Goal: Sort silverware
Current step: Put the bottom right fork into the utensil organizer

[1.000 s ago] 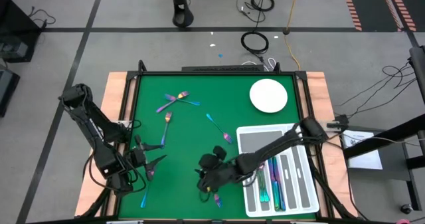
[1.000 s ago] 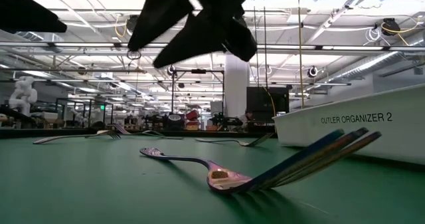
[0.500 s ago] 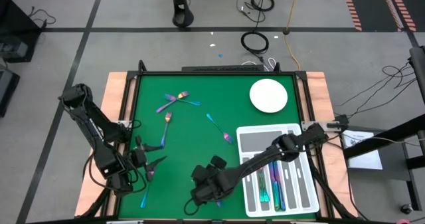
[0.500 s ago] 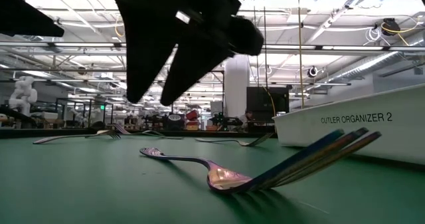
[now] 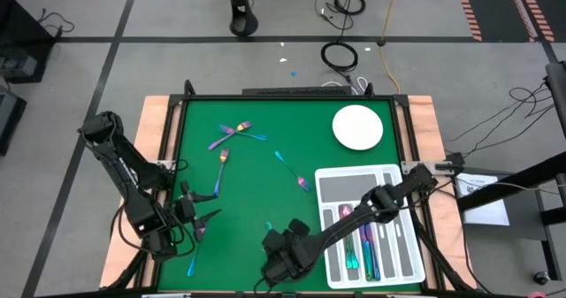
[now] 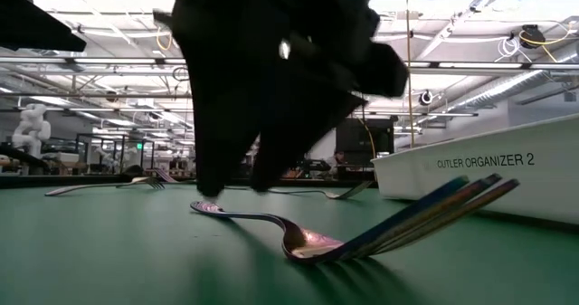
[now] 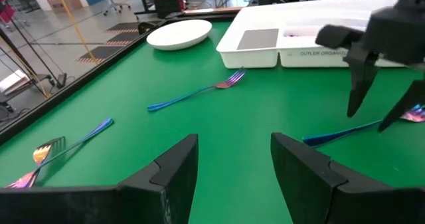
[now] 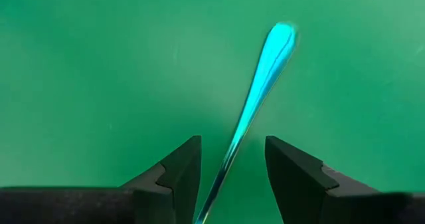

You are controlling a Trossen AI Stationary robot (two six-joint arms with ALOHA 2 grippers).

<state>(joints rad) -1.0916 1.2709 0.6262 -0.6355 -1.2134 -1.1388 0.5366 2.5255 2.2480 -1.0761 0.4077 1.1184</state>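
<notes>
My right gripper [image 5: 281,259] reaches across the white tray [image 5: 409,261] to the table's near middle. It is open, pointing down over one iridescent piece of silverware. In the right wrist view the piece's blue handle [image 8: 260,78] runs between the two fingers [image 8: 178,165] without touching either. The low view shows this gripper [image 6: 237,185] just above that piece [image 6: 303,242], which lies flat on the green mat. My left gripper [image 5: 205,217] waits open at the near left. Other silverware lies scattered on the mat [image 5: 235,131] [image 5: 221,160] [image 5: 285,163].
Several pieces lie in the tray's slots [image 5: 355,249]. A round white plate [image 5: 357,127] sits at the far right. One blue piece [image 5: 190,265] lies near the left gripper, and a fork [image 7: 194,94] lies on the mat ahead of it. The table has a raised black rim [image 5: 173,139].
My right gripper has moved toward the table's near edge and come down over the piece lying there, so that its fingers now straddle the handle. The silverware has stayed where it was.
</notes>
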